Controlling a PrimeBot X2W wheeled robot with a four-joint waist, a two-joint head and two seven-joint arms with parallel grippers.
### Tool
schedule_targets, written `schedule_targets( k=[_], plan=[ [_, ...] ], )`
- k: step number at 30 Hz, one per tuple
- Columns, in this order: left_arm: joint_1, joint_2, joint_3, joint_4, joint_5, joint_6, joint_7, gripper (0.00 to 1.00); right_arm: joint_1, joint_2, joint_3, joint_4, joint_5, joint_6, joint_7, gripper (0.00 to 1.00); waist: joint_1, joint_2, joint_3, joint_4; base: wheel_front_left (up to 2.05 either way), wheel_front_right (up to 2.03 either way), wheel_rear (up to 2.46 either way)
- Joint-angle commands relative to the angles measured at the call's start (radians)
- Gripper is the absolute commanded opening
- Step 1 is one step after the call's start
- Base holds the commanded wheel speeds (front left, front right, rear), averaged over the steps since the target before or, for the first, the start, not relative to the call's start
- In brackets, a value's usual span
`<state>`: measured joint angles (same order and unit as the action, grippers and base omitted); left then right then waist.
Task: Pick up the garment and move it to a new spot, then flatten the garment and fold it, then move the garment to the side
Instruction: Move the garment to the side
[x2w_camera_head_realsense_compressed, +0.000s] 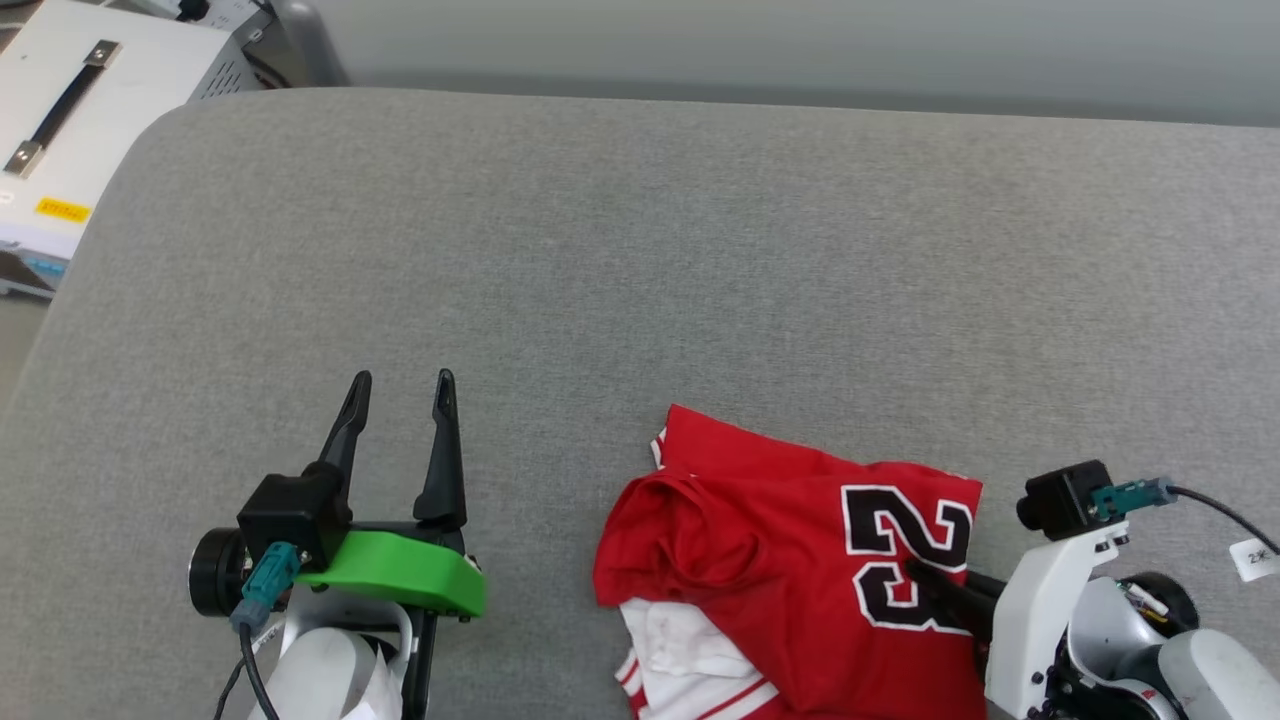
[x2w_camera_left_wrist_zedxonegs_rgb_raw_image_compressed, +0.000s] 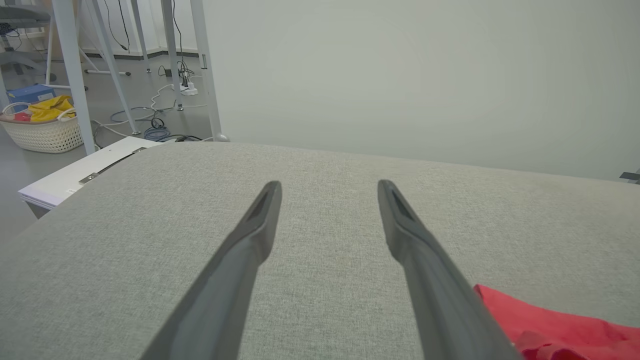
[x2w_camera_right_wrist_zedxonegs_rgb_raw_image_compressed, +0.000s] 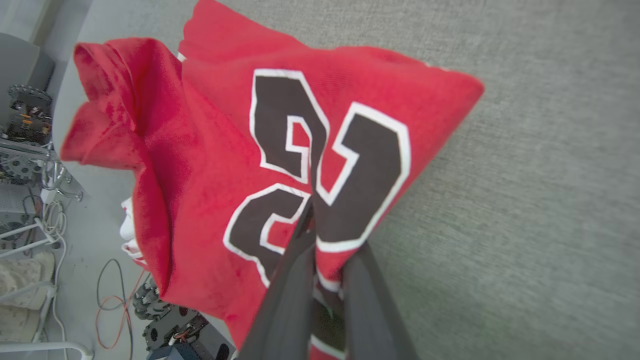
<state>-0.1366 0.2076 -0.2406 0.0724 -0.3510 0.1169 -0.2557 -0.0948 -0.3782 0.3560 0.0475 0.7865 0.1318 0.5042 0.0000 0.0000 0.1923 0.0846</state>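
Right pincer (x2w_camera_right_wrist_zedxonegs_rgb_raw_image_compressed: 325, 227) of mine clamped on the red jersey (x2w_camera_head_realsense_compressed: 760, 520) at its black numerals, my left pincer (x2w_camera_head_realsense_compressed: 400, 385) spread apart over grey cushion (x2w_camera_head_realsense_compressed: 640, 250), beside the jersey

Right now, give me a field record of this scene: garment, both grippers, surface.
garment: red jersey, crumpled, black numerals facing up, at the surface's near edge
surface: grey woven fabric
left gripper: jaws open, holding nothing, beside the garment and apart from it
right gripper: jaws closed on the garment at the numerals
task stage: grasp made; garment not flattened or folded
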Motion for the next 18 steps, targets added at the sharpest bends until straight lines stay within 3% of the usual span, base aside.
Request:
schedule_targets(
  k=[1,9,18],
  plan=[
    [0.011,-0.007,0.009,-0.003,0.007,-0.006,-0.006,1.0,-0.03,-0.029,0.002,-0.025,-0.036,-0.001,0.012,0.0,0.0,0.0,-0.033,-0.057,0.0,0.0,0.0],
    [0.026,-0.005,0.03,-0.026,0.02,-0.015,-0.006,1.0,-0.084,-0.145,0.022,-0.185,-0.189,-0.001,0.107,0.0,0.0,0.0,-0.036,-0.241,0.0,0.0,0.0],
    [-0.017,0.015,0.01,-0.059,0.058,-0.017,0.01,1.0,-0.135,-0.159,-0.017,-0.185,-0.2,-0.001,0.138,0.0,0.0,0.0,0.041,-0.46,0.0,0.0,0.0]
  ],
)
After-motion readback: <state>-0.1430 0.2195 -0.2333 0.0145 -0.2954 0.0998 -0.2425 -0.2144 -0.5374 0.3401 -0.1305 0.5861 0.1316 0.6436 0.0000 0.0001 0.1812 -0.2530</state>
